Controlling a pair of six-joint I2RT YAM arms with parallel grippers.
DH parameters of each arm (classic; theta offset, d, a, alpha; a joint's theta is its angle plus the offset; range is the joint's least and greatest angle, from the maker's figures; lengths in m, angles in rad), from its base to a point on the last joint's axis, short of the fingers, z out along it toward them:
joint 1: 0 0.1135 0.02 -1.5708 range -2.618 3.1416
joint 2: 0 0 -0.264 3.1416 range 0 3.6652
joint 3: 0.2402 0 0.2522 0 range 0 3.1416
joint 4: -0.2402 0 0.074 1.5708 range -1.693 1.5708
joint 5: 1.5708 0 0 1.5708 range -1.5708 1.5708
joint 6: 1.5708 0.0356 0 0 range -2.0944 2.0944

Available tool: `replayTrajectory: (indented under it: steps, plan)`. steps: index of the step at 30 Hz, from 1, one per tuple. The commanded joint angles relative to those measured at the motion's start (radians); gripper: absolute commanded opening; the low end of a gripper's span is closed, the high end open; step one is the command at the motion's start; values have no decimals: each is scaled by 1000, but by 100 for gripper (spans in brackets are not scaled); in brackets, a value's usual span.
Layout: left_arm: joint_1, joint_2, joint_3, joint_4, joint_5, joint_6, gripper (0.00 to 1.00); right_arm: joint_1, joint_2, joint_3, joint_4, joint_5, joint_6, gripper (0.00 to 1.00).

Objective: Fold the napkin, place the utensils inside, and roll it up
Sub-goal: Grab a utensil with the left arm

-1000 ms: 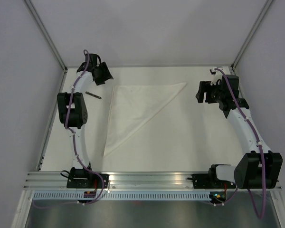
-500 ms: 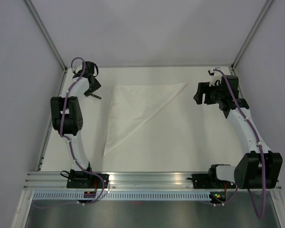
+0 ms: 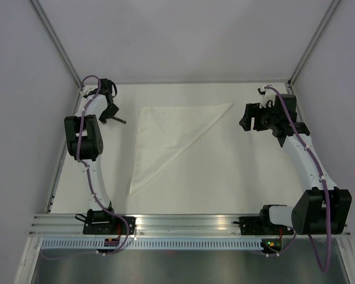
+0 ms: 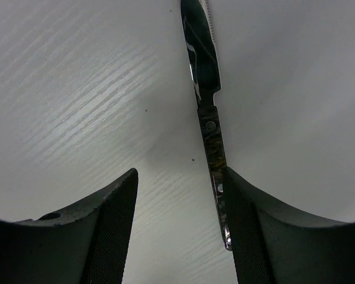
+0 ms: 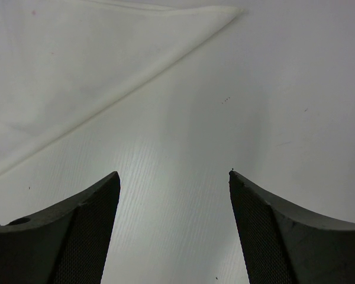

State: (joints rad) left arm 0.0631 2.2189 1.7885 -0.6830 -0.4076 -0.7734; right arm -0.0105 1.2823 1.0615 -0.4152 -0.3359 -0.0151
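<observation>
Folded napkin [image 3: 165, 133] lies as a triangle mid-frame in top view, so fold step looks done. The knife [image 4: 207, 106] sits on bare table [image 3: 225, 177] at upper left, apart from napkin. Left claw [image 4: 180, 195] hangs over its handle w/ jaws wide, nothing held; handle is just beside the frame-right finger. Right claw [image 5: 173, 183] is wide open too, empty, near napkin's upper-right tip. Step in hand, prob.: utensil pickup. Next move needs centring on handle, lowering, closing, then carrying it onto napkin.

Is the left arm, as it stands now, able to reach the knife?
Probably yes: the open left gripper hangs over the knife, which lies bare on the table between the fingers, close to one; nothing covers it.
</observation>
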Motion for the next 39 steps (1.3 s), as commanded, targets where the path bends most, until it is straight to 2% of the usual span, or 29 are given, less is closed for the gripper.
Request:
replayTrajectory:
  steps: [1, 8, 16, 20, 23, 24, 26, 27, 28, 33, 39]
  plan:
    - [-2, 41, 46, -33, 32, -58, 64, 3, 3, 45, -4, -11, 3, 80]
    - [1, 79, 89, -53, 44, -63, 64, 3, 8, 43, -7, -15, 3, 80]
    - [0, 171, 241, -202, 43, -24, 57, 4, 5, 51, -14, -35, 0, 80]
    - [1, 189, 258, -225, 58, -1, 45, 4, 6, 54, -20, -48, -2, 80]
    - [0, 194, 249, -234, 72, 17, 33, 4, 5, 54, -25, -55, -3, 80]
    - [1, 196, 239, -234, 81, 29, 24, 4, 8, 55, -27, -57, -3, 80]
    - [1, 191, 226, -233, 101, 46, 14, 4, 8, 58, -30, -61, -5, 80]
    - [1, 190, 209, -230, 121, 65, 5, 3, 8, 60, -31, -64, -5, 79]
    - [0, 183, 192, -221, 133, 74, 2, 4, 6, 60, -33, -66, -3, 79]
    - [-5, 59, 23, -43, 246, 198, 2, 3, 11, 61, -36, -77, -2, 79]
    - [-28, -72, -40, -3, 247, 353, 2, 3, 17, 64, -39, -81, -9, 79]
